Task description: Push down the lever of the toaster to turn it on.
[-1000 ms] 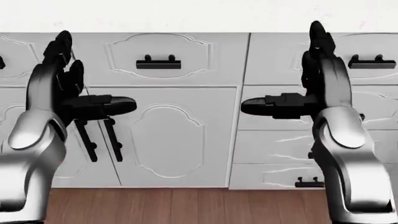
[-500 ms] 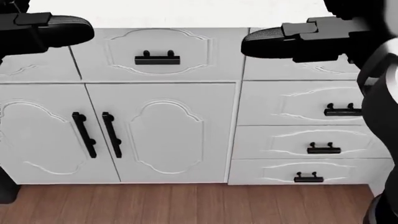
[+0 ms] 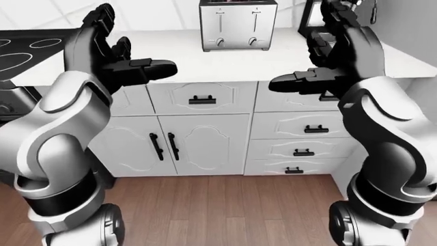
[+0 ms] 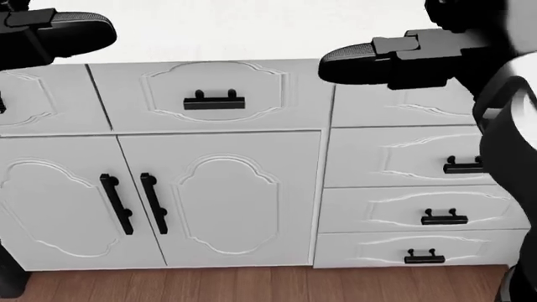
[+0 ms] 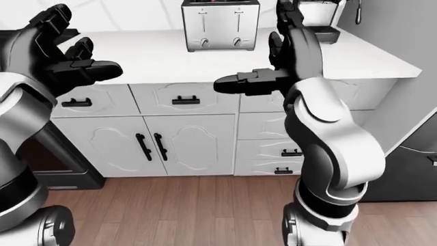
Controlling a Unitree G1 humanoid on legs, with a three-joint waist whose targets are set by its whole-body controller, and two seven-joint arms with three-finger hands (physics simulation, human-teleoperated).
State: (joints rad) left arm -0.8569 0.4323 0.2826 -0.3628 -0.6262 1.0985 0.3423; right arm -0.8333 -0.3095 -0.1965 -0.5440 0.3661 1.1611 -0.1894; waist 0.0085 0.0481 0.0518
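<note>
- Since the earlier head views the whole picture has shifted: the cabinet fronts sit lower and a little larger now, so the camera has tilted or moved, and both hands have climbed from mid-view to the top edge
- Left hand is raised at counter height on the left, fingers spread wide, holding nothing
- Right hand is raised on the right, also spread wide and empty, one finger jutting toward the left
- Toaster stands on the far side of the white counter, roughly between the two hands in the left-eye view and well apart from both
- Two levers show on its face, each near the top of its slot, so I judge the toaster is not yet switched on
- Cabinet doors and drawers below are all closed, and they fill the head view
- Stove lies at the left end of the counter, and a dark appliance stands far right of the toaster; neither matters to the task
- Nothing of the task itself is done: what remains, as I judge it, is to close in on the counter, reach one hand across to a lever, and press it down
</note>
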